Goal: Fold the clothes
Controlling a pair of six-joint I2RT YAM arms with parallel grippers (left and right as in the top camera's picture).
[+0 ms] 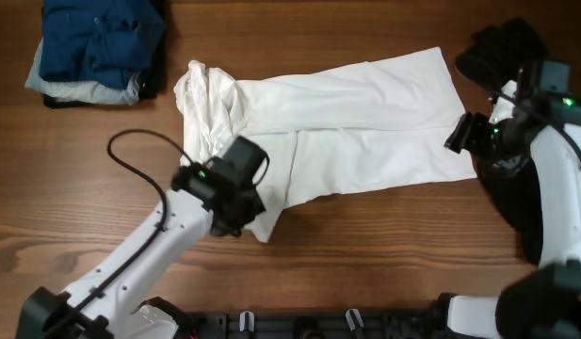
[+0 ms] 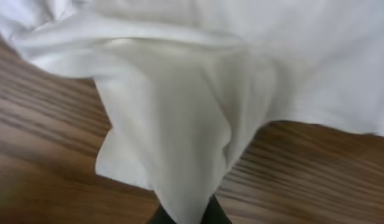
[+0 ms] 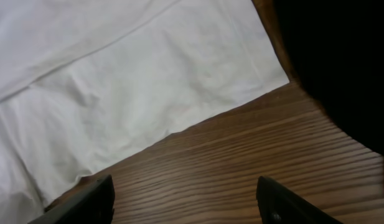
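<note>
Left end effector point(image 1: 241, 218) is clenched on the near-left corner of the white garment point(image 1: 365, 113), with a fold of cloth drawn between its closed fingers point(image 2: 215, 216). Right end effector point(image 3: 182, 202) stands released, just off the garment's right hem. The garment lies mid-counter point(image 1: 384, 254), its long axis running left to right. Its bunched end points left, toward a folded blue stack point(image 1: 97, 42) in the far-left corner.

Bare tabletop point(image 1: 384, 245) along the front; white shirt point(image 1: 365, 113) mid-table, folded pile point(image 1: 97, 42) far-left.
</note>
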